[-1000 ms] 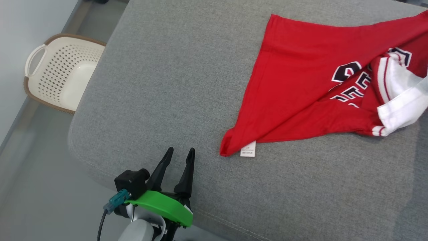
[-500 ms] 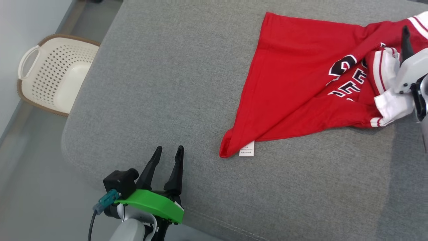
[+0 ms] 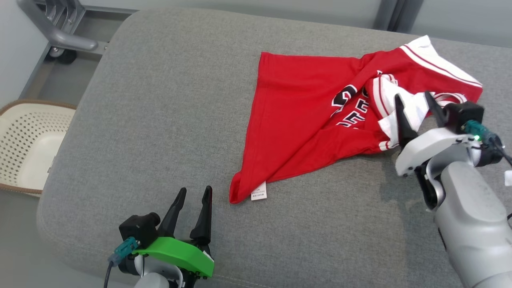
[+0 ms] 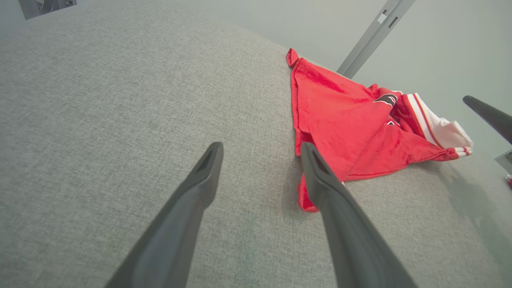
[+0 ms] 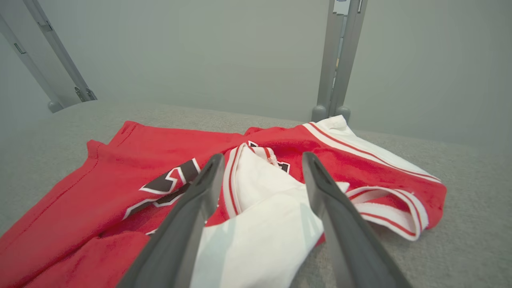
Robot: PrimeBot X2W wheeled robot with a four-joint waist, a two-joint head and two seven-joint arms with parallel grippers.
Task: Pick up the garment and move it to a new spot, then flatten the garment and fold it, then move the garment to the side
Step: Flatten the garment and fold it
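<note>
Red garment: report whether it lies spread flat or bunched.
Bunched, not flat. The red garment is creased diagonally, its white-trimmed part folded over itself on the grey cushion.

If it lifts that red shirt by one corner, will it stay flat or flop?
Probably flop: the red shirt already lies creased and bunched on the grey cushion. It looks thin, so likely light.

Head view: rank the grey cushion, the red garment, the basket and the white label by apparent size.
1. grey cushion
2. red garment
3. basket, cropped by the frame edge and farther off, so unsure
4. white label
</note>
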